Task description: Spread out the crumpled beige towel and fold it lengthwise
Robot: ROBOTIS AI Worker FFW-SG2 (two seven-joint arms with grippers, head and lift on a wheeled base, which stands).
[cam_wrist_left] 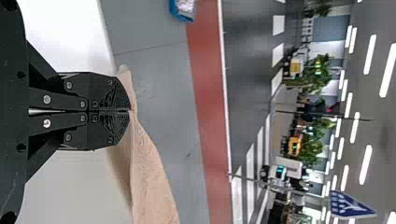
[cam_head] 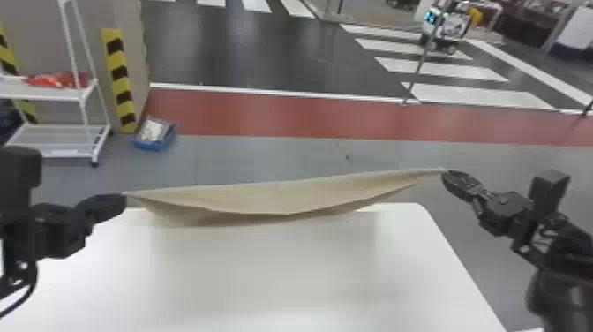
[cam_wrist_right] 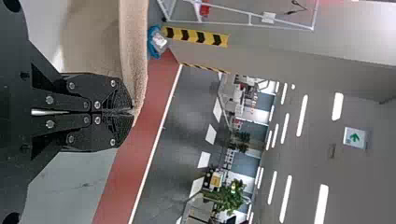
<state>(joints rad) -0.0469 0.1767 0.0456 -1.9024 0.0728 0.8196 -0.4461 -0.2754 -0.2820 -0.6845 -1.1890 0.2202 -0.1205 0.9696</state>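
Note:
The beige towel (cam_head: 264,196) is stretched between both grippers across the table's far edge, its upper edge nearly straight and its lower part sagging. At its left corner my left gripper (cam_head: 125,201) is shut; the right gripper (cam_head: 445,174) holds the opposite corner, somewhat farther out and past the table's edge. In the left wrist view, the left gripper (cam_wrist_left: 130,110) pinches the towel (cam_wrist_left: 149,177), a small tip poking out beside the fingers. The right wrist view has the right gripper (cam_wrist_right: 133,112) closed on the towel (cam_wrist_right: 133,56).
A white table (cam_head: 264,273) lies beneath and nearer than the towel. On the floor beyond stand a white shelf rack (cam_head: 53,95) and a blue bin (cam_head: 154,134) at left. A wheeled machine (cam_head: 445,26) is far off at back right.

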